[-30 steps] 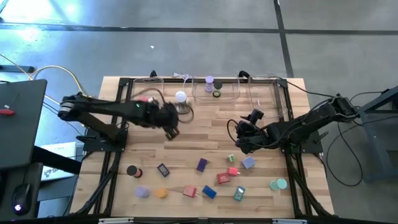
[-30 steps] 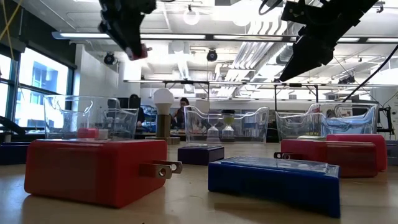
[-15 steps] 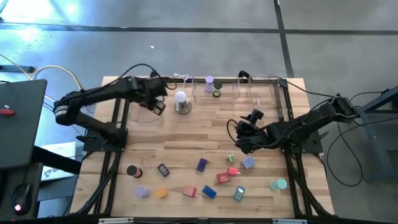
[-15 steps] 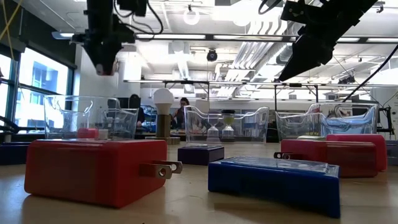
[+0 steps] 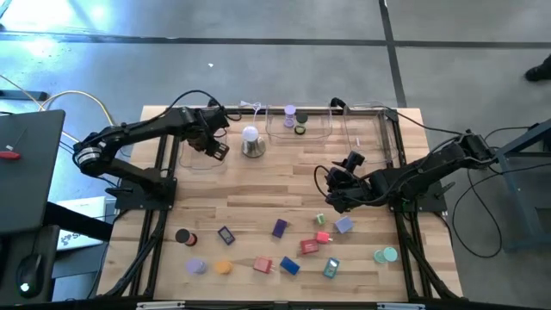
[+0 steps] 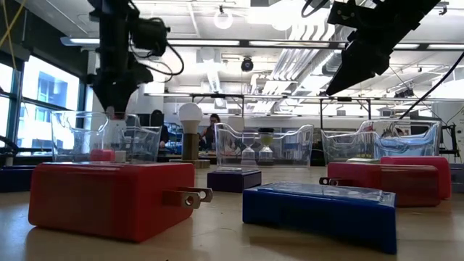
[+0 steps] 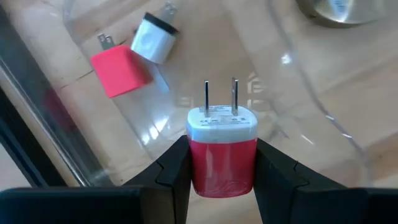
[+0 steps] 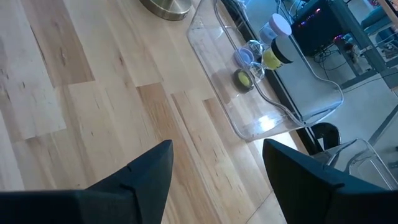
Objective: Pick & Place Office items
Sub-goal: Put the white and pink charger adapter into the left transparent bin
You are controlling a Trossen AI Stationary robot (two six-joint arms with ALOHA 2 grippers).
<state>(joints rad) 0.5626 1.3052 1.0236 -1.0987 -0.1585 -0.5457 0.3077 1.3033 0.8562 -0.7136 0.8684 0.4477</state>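
Overhead view. I see the wooden tabletop [image 5: 258,198] filling the centre of the frame, with both dark arms reaching in from the sides.

Along the tabletop's upper edge stand clear plastic trays: the left tray [image 5: 200,146], the middle tray [image 5: 320,129] holding small sand timers, and a further tray at upper right.

A white dome on a metal base [image 5: 250,140] stands between the left and middle trays.

The left pincer [image 5: 215,146] is at upper left of the frame, over the left tray. In its wrist view I see its fingers [image 7: 174,171] closed narrowly on a red plug block [image 7: 222,152], white face and two prongs pointing away from the camera. Beneath it, inside that tray, lie a pink plug block [image 7: 120,71] and a white plug block [image 7: 154,38], just beside each other.

The right pincer [image 5: 331,200] hovers right of centre, above the bare wood, and its fingers [image 8: 134,180] stand wide apart with nothing between them.

The remaining office items [image 5: 284,245] are scattered across the lower part of the frame: a black roll [image 5: 182,236] at lower left, a lilac roll [image 5: 196,266], an orange roll [image 5: 224,267], a red block [image 5: 263,265], a blue block [image 5: 289,266] and a teal roll [image 5: 386,255] at lower right.
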